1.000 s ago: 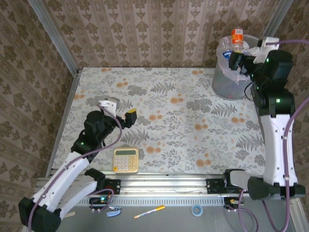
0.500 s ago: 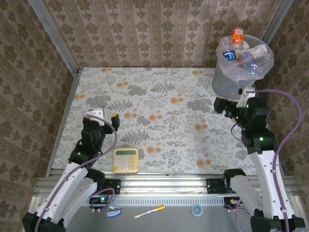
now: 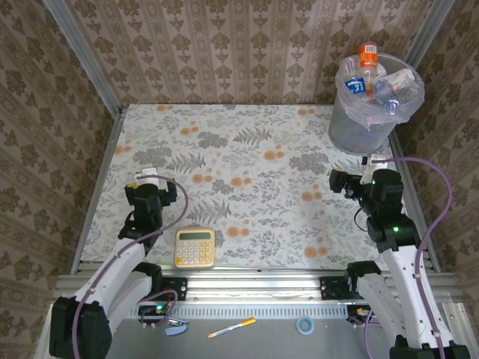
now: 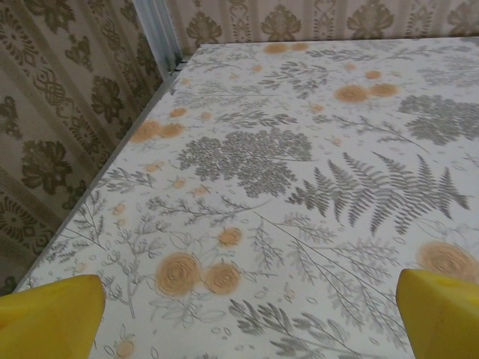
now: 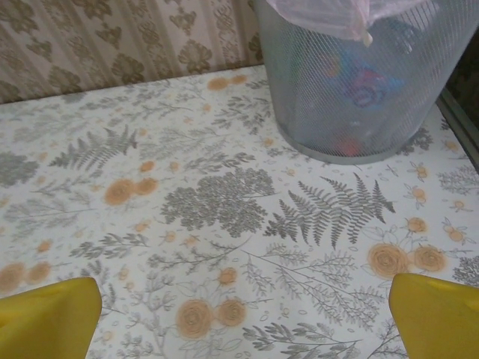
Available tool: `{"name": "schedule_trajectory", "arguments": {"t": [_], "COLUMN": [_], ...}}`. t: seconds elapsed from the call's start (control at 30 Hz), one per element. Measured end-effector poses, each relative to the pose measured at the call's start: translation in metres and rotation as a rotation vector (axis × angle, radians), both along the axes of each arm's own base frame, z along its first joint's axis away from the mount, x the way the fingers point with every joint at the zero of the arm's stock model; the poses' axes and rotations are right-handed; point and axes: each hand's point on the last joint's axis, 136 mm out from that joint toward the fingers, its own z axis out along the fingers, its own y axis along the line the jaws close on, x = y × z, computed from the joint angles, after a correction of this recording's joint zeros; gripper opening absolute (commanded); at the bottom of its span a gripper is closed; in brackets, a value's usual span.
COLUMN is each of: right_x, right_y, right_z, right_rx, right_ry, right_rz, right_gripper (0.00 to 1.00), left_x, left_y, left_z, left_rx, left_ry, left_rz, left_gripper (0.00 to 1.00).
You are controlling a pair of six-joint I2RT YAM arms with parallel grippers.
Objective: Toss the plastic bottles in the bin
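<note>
The bin [image 3: 361, 126] stands at the far right corner of the table, its pinkish bag liner holding several plastic bottles [image 3: 395, 82]. One bottle with an orange cap and label [image 3: 367, 63] sticks up above the rim. In the right wrist view the grey mesh bin [image 5: 329, 112] rises ahead, with blurred coloured bottles behind the mesh. My right gripper [image 3: 341, 182] hovers well above the table just in front of the bin, open and empty [image 5: 241, 318]. My left gripper [image 3: 147, 193] is pulled back at the near left, open and empty [image 4: 247, 321].
A yellow calculator [image 3: 195, 247] lies at the table's near edge, right of the left arm. A pen [image 3: 232, 327] and a tape roll [image 3: 304, 324] lie on the ledge below. Patterned walls close in the left, back and right sides.
The right gripper has come down from the bin's rim and drawn back towards its base. The left gripper has also drawn back to the near left. Both stayed open.
</note>
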Motion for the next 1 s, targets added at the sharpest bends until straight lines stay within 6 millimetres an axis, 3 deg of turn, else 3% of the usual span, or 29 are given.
{"name": "schedule_trajectory", "arguments": {"t": [0.13, 0.37, 0.67, 0.8, 0.87, 1.0], "right_x": [0.013, 0.04, 0.062, 0.066, 0.065, 0.067], "right_y": [-0.009, -0.021, -0.025, -0.024, -0.024, -0.022], "right_z": [-0.029, -0.073, -0.096, -0.1, -0.101, -0.088], "right_rx": [-0.027, -0.095, -0.153, -0.172, -0.182, -0.2], "right_ry": [0.018, 0.032, -0.123, -0.174, -0.19, -0.244], "right_rz": [-0.049, -0.098, -0.105, -0.1, -0.096, -0.085], "right_gripper": [1.0, 1.0, 1.0, 1.0, 1.0, 1.0], "left_x": [0.014, 0.023, 0.053, 0.056, 0.055, 0.059], "left_y": [0.004, 0.012, 0.011, 0.005, -0.001, -0.006], "left_z": [-0.009, -0.056, -0.05, -0.075, -0.081, -0.067], "left_rx": [0.025, 0.046, -0.013, -0.031, -0.038, -0.051], "left_ry": [-0.004, 0.051, -0.095, -0.068, -0.053, -0.109], "left_rz": [-0.003, -0.035, -0.132, -0.189, -0.231, -0.282], "left_gripper": [1.0, 1.0, 1.0, 1.0, 1.0, 1.0]}}
